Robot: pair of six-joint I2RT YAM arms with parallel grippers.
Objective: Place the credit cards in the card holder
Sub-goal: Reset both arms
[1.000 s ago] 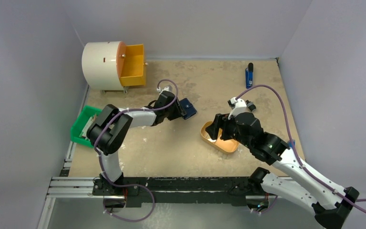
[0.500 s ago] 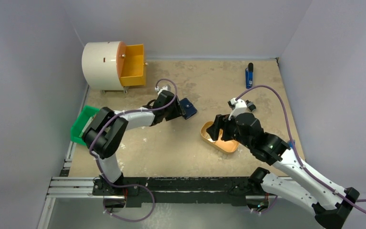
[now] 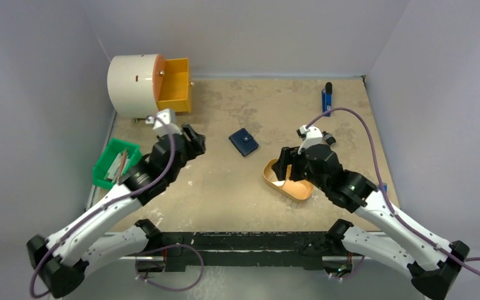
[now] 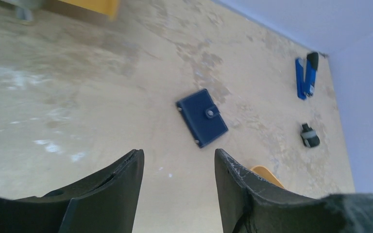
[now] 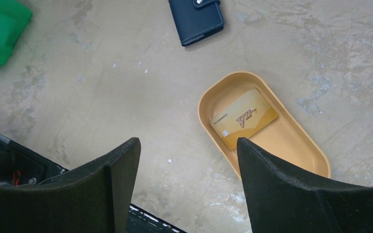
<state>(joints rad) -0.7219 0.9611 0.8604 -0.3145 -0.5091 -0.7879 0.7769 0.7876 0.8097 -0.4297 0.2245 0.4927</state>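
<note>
Top external view: the small navy-blue folding card holder (image 3: 244, 142) lies closed and flat on the mottled tan counter (image 3: 225, 194), snap tab up, between the two arms. The left claw (image 4: 178, 153) hangs spread and empty, apart from the holder. The right claw (image 5: 187, 145), also spread and empty, hovers over the orange oval plastic tray (image 5: 291, 141), where one gold credit card (image 5: 243, 118) lies flat.

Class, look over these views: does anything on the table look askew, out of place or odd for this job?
The card holder lies at a slant, snapped shut although cards must go into it. One gold card lies diagonally in the orange tray, apart from the holder. Nothing looks spilled or damaged.
</note>
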